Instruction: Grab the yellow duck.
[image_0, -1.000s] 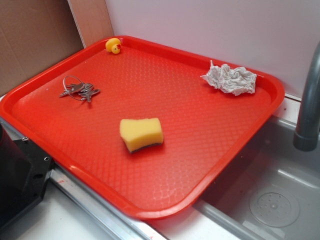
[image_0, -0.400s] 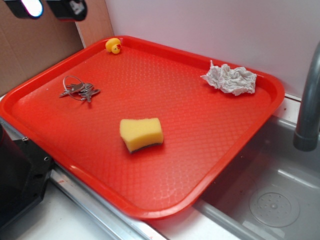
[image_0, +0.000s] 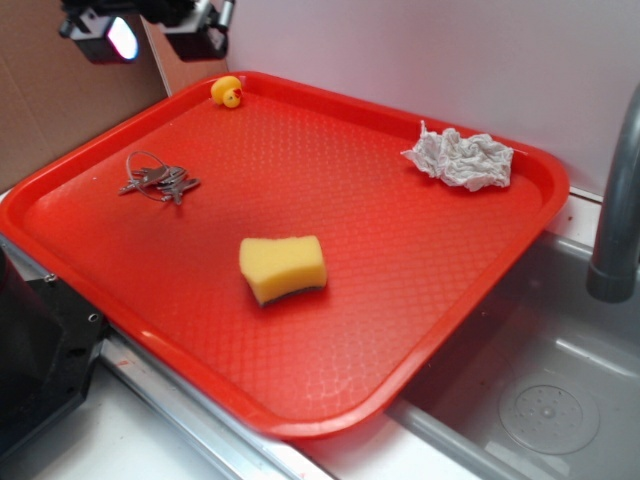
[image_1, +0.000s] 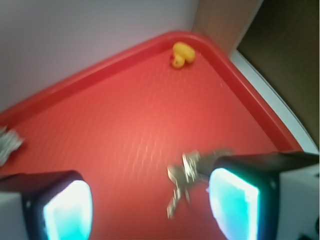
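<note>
Gripper: high in the upper-left corner of the exterior view, above the tray's far-left edge, its two fingers spread with a wide gap and nothing between them; the wrist view shows both pads well apart at the bottom of the frame.
Yellow duck: sits in the tray's far corner, just beside the rim, apart from the gripper (in the wrist view it shows at, beak seemingly turned toward the tray's middle, though the blur makes that uncertain).
Tray: red, textured, lying flat and overhanging the sink at its right side.
Keys: a small bunch on a ring, on the left part of the tray, well apart from the duck; in the wrist view they lie just beside the right-hand finger.
Sponge: yellow with a dark underside, near the tray's middle.
Crumpled paper: white, near the tray's far-right corner.
Sink: grey basin at lower right, with a faucet standing at the right edge.
</note>
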